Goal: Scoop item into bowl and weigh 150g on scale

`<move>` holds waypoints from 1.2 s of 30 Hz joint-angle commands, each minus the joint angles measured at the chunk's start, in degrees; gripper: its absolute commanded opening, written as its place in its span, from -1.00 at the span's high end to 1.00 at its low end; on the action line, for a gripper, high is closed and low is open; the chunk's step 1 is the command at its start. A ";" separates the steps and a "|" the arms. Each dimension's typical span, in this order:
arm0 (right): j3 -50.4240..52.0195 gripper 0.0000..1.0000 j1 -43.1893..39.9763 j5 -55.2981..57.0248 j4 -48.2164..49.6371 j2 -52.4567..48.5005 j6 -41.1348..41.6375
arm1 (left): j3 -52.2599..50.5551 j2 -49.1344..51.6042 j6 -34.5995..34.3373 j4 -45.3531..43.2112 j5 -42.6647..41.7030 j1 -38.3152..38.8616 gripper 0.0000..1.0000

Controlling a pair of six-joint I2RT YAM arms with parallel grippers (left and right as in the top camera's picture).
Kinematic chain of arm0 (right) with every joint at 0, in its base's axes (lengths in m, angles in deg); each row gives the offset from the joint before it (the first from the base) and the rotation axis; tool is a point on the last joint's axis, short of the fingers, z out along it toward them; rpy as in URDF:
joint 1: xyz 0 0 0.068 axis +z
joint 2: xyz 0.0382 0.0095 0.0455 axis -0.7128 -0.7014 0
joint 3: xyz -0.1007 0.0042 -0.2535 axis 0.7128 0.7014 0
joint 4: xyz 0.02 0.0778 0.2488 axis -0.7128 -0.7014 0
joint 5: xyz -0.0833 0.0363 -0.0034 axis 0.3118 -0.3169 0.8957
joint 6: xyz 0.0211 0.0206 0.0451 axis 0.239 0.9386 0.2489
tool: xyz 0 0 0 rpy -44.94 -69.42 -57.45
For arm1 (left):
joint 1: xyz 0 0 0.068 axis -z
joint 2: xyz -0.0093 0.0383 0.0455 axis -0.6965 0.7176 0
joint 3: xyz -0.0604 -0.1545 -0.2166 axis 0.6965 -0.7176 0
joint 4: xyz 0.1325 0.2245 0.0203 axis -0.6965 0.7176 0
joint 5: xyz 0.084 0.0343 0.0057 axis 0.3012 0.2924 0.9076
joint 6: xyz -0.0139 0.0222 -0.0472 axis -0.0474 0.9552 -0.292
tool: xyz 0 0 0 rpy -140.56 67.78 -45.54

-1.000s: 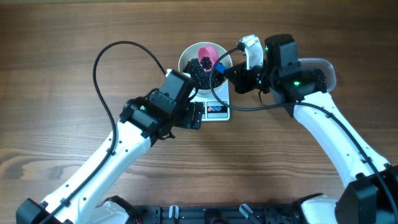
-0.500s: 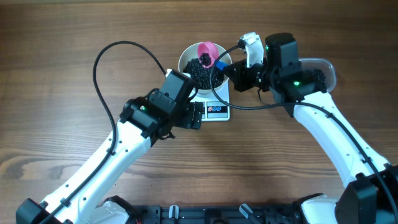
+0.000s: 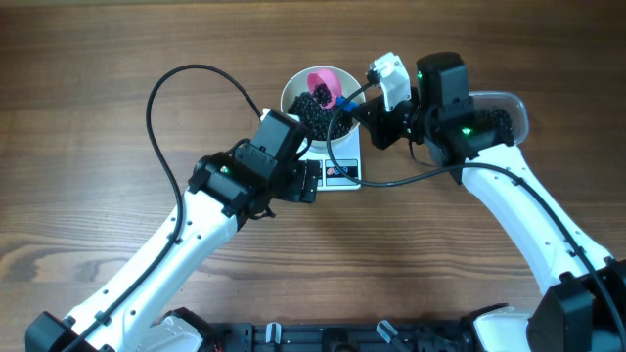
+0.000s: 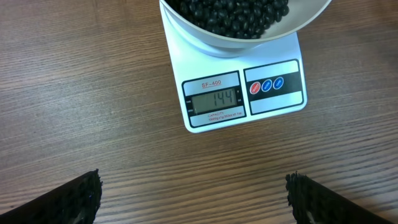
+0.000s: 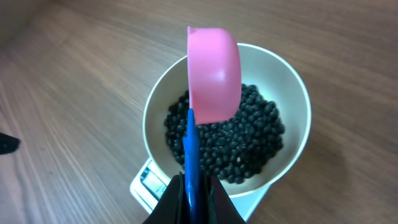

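The white bowl (image 3: 289, 93) stands on the white scale (image 3: 342, 172) and holds a heap of black beans (image 3: 313, 110). My right gripper (image 3: 357, 110) is shut on the blue handle (image 5: 191, 155) of a pink scoop (image 5: 214, 74). The scoop is turned on its side above the beans (image 5: 249, 143), inside the bowl's rim (image 5: 292, 93). My left gripper (image 4: 193, 199) hangs open over bare wood just in front of the scale (image 4: 273, 99), with nothing between its fingers (image 4: 74, 199). The scale's display (image 4: 214, 99) reads 144.
A clear plastic tub (image 3: 501, 115) with more dark beans sits at the right, partly under my right arm. A black cable (image 3: 156, 98) loops over the table left of the bowl. The table is brown wood.
My right wrist has rolled, tipping the pink scoop further onto its side over the bowl. The left arm has not moved.
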 commanded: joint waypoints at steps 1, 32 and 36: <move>-0.92 0.91 -0.04 3.82 2.03 1.33 4.39 | -0.33 0.35 0.50 -0.15 -0.31 -0.48 -1.00; -0.92 0.92 -3.56 -4.28 3.96 2.71 31.71 | -0.33 0.35 0.50 -0.15 -0.31 -0.48 -1.00; -0.92 0.91 -6.34 -4.28 3.89 4.09 31.76 | -0.33 0.35 0.50 -0.15 -0.31 -0.48 -1.00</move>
